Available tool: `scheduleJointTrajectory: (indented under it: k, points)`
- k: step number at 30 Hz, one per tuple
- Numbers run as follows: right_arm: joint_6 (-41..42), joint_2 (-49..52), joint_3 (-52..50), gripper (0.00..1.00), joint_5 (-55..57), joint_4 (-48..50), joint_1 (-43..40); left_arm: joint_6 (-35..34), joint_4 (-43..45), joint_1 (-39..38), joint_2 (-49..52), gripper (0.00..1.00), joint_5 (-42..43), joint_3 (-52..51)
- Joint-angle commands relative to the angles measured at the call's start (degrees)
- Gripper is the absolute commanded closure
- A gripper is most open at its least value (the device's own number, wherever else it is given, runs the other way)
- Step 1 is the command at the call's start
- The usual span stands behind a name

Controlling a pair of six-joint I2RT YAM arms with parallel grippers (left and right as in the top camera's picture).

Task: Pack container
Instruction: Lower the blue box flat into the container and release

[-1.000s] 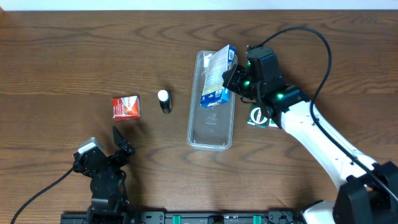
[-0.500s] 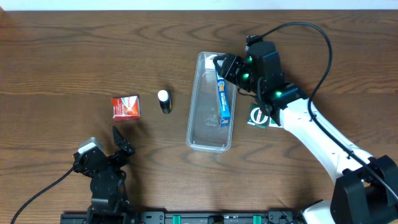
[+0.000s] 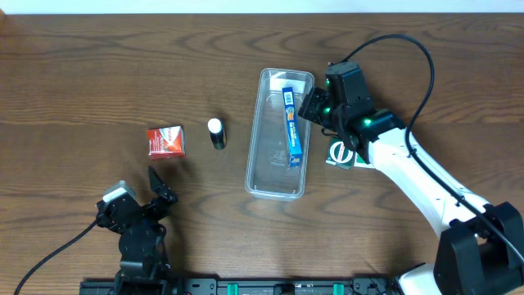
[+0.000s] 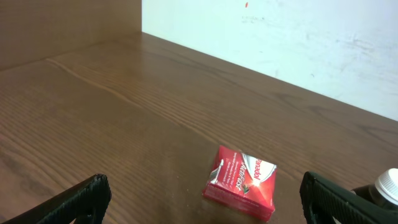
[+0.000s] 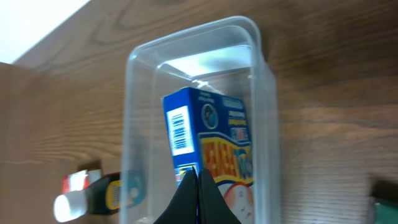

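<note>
Overhead, the left gripper point(image 3: 137, 195) sits at the near-left tabletop edge, fingers spread wide and empty, apparently parked while the other arm works. Ahead of it lie a red box point(image 3: 165, 141) and a white-capped bottle point(image 3: 215, 133), both outside the tub and likely awaiting packing. The container point(image 3: 277, 193) sits at centre. A blue box point(image 3: 292, 127) inside it rests on its narrow edge along the right wall, leaving floor room beside it. The right gripper point(image 3: 313, 105) hovers by the far right rim. Only the right wrist view shows its jaws pressed together, gripping nothing.
</note>
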Motion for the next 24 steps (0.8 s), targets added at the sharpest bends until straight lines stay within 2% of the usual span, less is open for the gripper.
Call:
scheduleJointTrajectory:
  k: [1, 5, 10, 16, 21, 24]
  points:
    - [-3.2, 2.2, 0.7, 0.99, 2.3, -0.8, 0.0, 0.3, -0.3, 0.3, -0.3, 0.02, -0.7, -1.4]
    - [-4.0, 5.8, 0.7, 0.99, 0.0, -0.6, 1.0, 0.3, -0.3, 0.3, -0.3, 0.02, -0.7, -1.4]
    - [-7.1, 10.7, 0.7, 0.99, -8.3, 6.8, 2.6, 0.3, -0.3, 0.3, -0.3, 0.02, -0.7, -1.4]
    - [-15.9, 12.3, 0.7, 0.99, -14.5, 15.7, 3.6, 0.3, -0.3, 0.3, -0.3, 0.02, -0.7, -1.4]
    - [-19.7, 11.8, 0.7, 0.99, -21.1, 17.7, 3.3, 0.3, -0.3, 0.3, -0.3, 0.02, -0.7, -1.4]
    - [-19.7, 11.8, 0.7, 0.99, -26.2, 15.5, 3.8, 0.3, -0.3, 0.3, -0.3, 0.02, -0.7, -1.4]
